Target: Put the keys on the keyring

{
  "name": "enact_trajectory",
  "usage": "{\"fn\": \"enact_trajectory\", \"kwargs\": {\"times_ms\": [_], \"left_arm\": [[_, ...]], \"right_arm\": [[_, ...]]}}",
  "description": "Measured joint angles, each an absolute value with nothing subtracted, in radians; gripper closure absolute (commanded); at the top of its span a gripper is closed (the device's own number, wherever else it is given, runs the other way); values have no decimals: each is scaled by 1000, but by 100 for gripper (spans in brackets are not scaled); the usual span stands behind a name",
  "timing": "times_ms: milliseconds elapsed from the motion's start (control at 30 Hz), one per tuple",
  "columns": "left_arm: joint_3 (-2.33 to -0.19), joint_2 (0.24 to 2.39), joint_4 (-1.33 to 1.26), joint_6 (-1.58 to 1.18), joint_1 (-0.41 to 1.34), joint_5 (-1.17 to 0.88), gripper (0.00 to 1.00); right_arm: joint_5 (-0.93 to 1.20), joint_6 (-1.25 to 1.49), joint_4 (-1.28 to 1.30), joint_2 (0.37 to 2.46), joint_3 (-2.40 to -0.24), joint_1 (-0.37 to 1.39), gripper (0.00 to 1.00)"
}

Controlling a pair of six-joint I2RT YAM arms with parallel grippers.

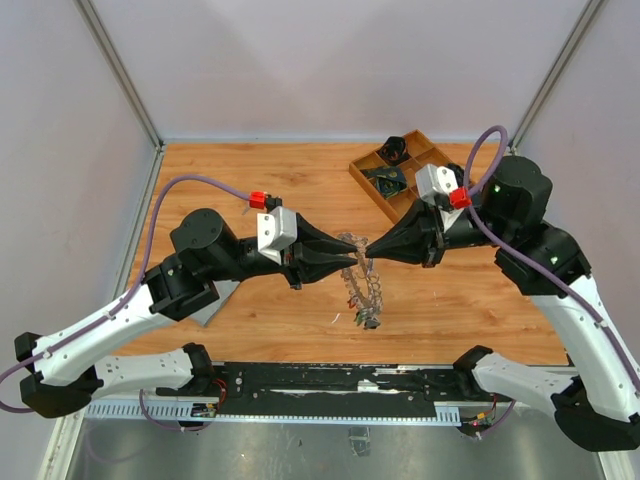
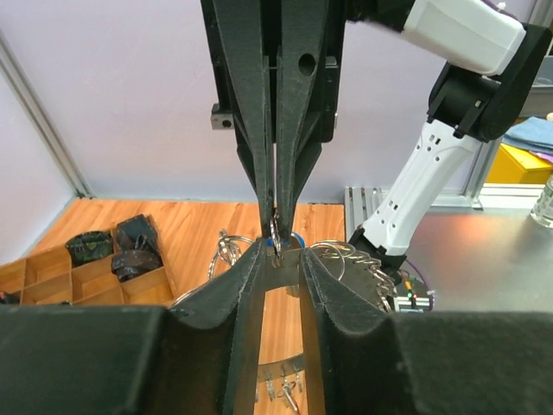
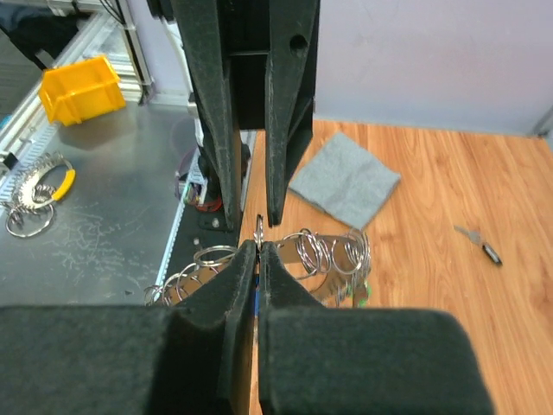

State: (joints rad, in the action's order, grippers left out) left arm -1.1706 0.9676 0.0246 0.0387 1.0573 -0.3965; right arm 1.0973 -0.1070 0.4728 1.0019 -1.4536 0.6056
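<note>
Keyring (image 1: pixel 365 290), long axis near-to-far

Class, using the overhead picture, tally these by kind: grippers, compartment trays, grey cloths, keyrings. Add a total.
Grippers: 2 (left gripper, right gripper)
Compartment tray: 1
Grey cloth: 1
Keyring: 1
Total: 5

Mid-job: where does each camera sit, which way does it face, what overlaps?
Top external: above and behind the bases, facing down onto the table; both arms show, left pincer and right pincer meeting tip to tip at the keyring.
Left wrist: looks along its own fingers toward the right arm and tray.
Right wrist: looks along its own fingers toward the left pincer and grey cloth.
Shared: all views show the keyring; each wrist view shows the opposite pincer.
</note>
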Motion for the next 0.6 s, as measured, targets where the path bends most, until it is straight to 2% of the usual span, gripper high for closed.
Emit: {"fn": "enact_trajectory", "kwargs": {"times_ms": [167,333,600], "left_arm": [[-1178,974,56,48,1057,-377,70],[-1207,1006,113,68,1057,-352,69],[-1224,1041,191,101,1057,-333,69]], "right_arm": [[1008,-245,750,1065,-1628,620,100],[798,-349,1027,1159,-1802,735,100],[552,-376,1238,1258,-1942,846,100]]}}
